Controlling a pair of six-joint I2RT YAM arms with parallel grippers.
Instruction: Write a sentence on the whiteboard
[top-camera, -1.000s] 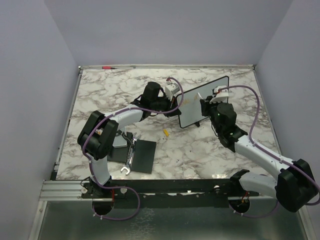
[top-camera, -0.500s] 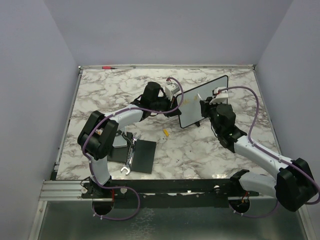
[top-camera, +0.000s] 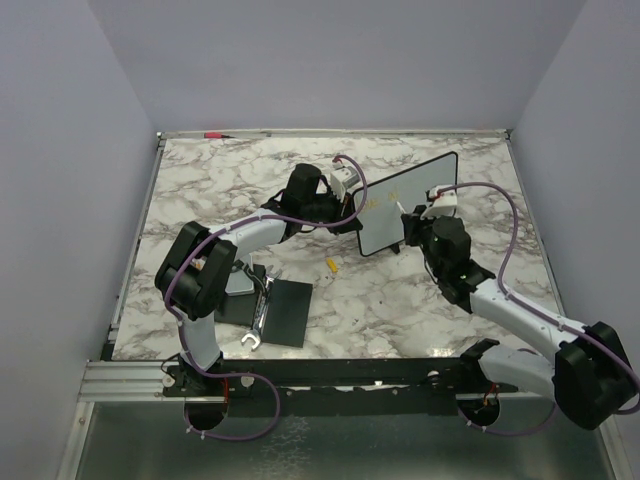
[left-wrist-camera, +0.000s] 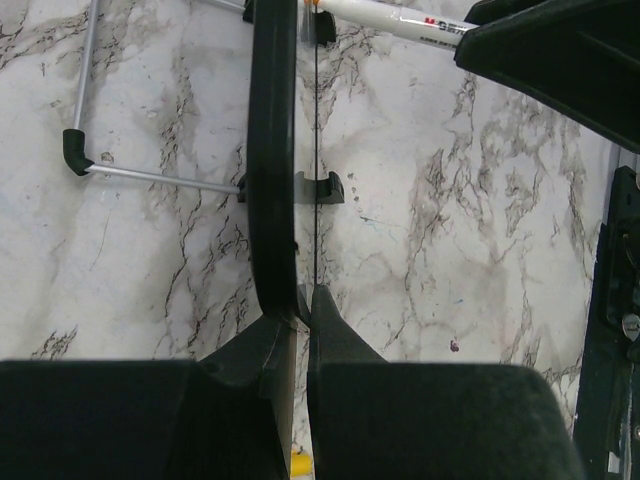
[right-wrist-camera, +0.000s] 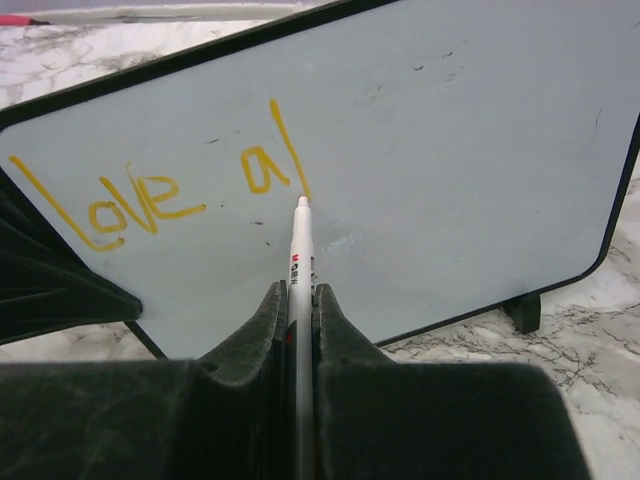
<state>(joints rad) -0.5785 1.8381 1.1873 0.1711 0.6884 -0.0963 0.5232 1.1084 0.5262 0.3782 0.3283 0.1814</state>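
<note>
Whiteboard (right-wrist-camera: 450, 150) — small, white, black-framed — stands propped on the marbled desk (top-camera: 200, 180), the left gripper (left-wrist-camera: 303, 305) with jaws pinching its edge. Yellow-orange lettering (right-wrist-camera: 150, 195) reads "love al" (sentence unfinished, I judge); the right gripper (right-wrist-camera: 297, 292) has jaws clamped on a white marker (right-wrist-camera: 299, 250), tip at the last stroke.

Whiteboard (right-wrist-camera: 450, 150) top right corner past the view's edge — marker (right-wrist-camera: 299, 240) print illegibly small.
</note>
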